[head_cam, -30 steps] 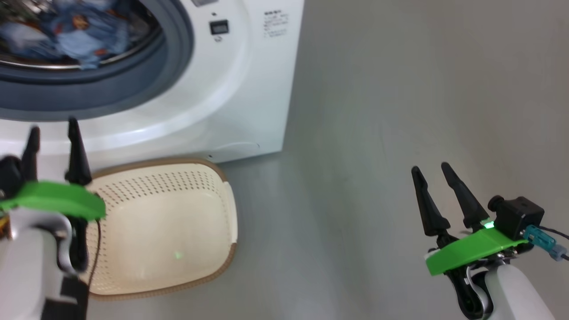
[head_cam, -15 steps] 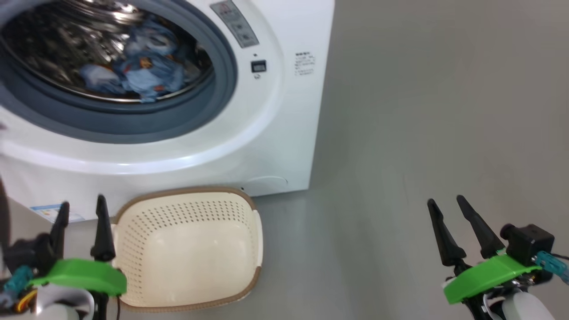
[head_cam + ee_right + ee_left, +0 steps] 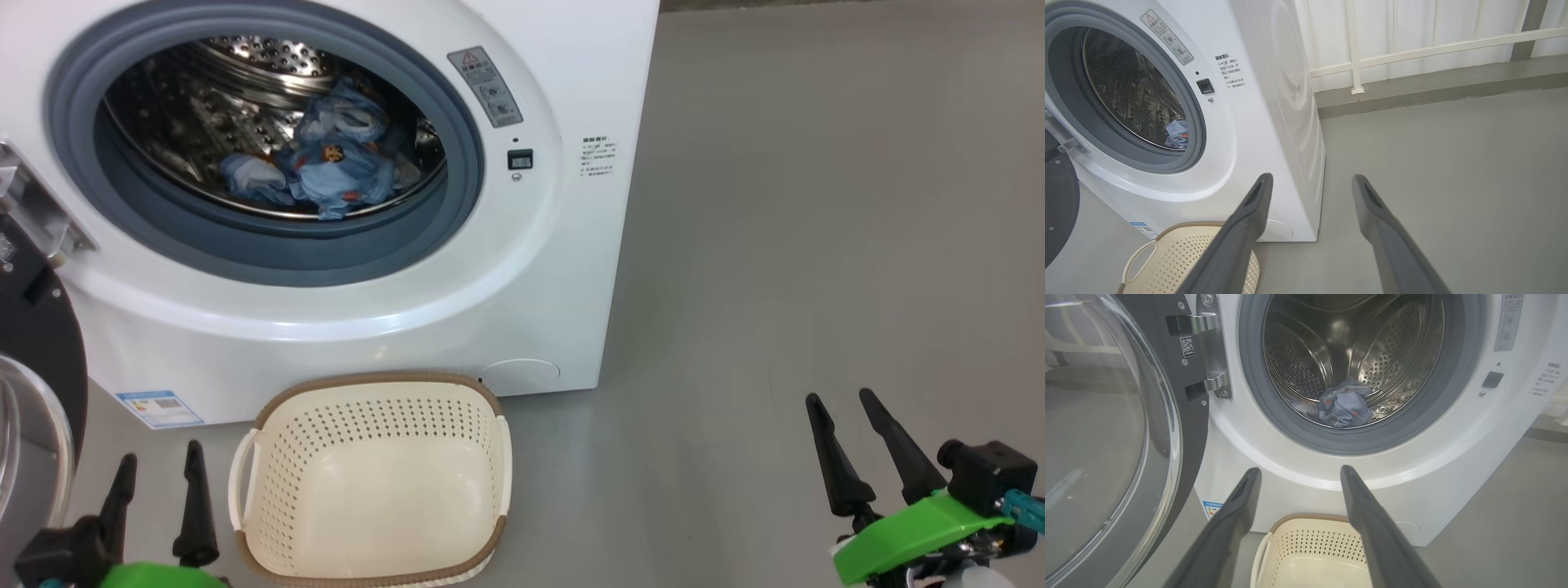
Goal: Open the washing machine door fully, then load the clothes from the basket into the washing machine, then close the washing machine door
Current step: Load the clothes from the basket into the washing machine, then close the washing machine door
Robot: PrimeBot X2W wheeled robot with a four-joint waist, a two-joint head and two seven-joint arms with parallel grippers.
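Since the clothes (image 3: 335,163) lie in the drum (image 3: 1306,355), the door (image 3: 1098,437) looks rigid, heavy, slick, best pushed at its black rim (image 3: 1186,449); left gripper (image 3: 1299,470) and right gripper (image 3: 1310,176) jaws stand apart, empty.

On the white front of the washing machine (image 3: 531,310), up and right of the opening, I see a slanted grey warning label (image 3: 487,86) with a red triangle sign at its top and small pictograms below; its wording is too small for me to read. Further right is a printed notice (image 3: 1229,70) in black Chinese characters. In my right wrist view its heading looks like 温馨提示, and the lines under it are unreadable. Low at the front's left corner sits a blue-and-white label sticker (image 3: 159,408), its print too fine to read. In my left wrist view, a white QR-code sticker (image 3: 1187,346) with a tiny line of digits stands on the black inner rim of the washing machine door (image 3: 1198,428), beside the hinge (image 3: 1210,355).
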